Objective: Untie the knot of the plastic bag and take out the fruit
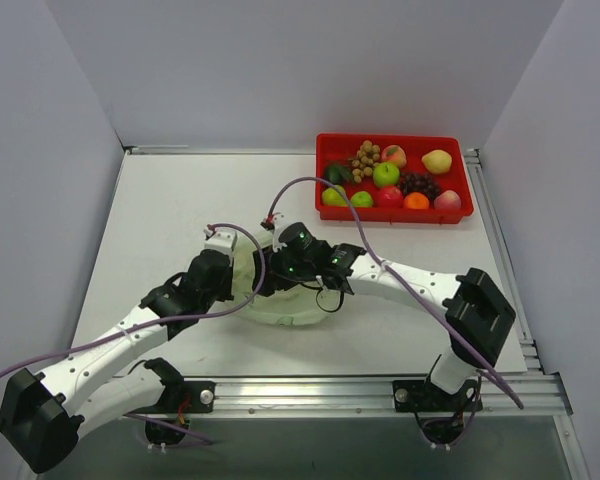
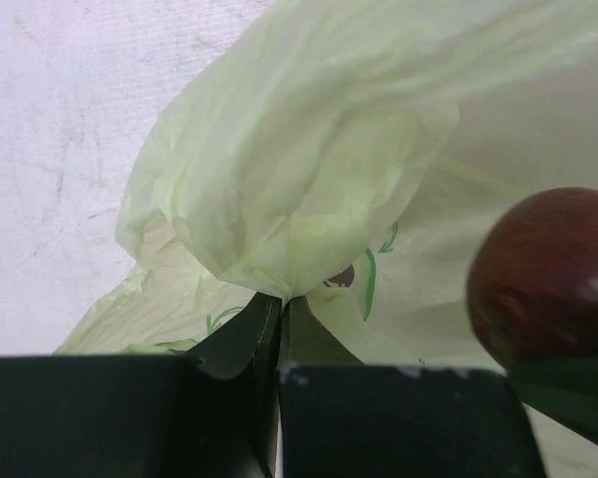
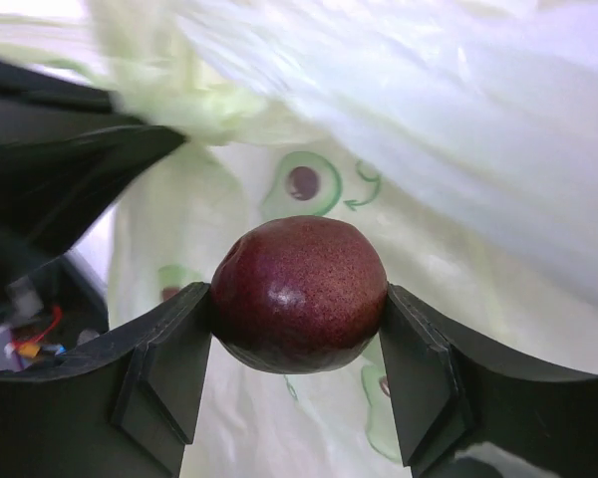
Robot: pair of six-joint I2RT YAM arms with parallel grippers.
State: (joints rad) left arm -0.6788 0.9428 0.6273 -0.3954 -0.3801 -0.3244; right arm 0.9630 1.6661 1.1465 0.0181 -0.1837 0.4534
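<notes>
White tabletop point(image 1: 180, 200) between grey walls point(image 1: 280, 70) bears plastic bag point(image 1: 280, 308) and red tray point(image 1: 395, 139).

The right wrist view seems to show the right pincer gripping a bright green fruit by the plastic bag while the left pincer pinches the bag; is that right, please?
Not quite: the right wrist view shows the fruit is dark red, not bright green. The right pincer does grip it by the plastic bag, and the left pincer pinches the bag.
</notes>
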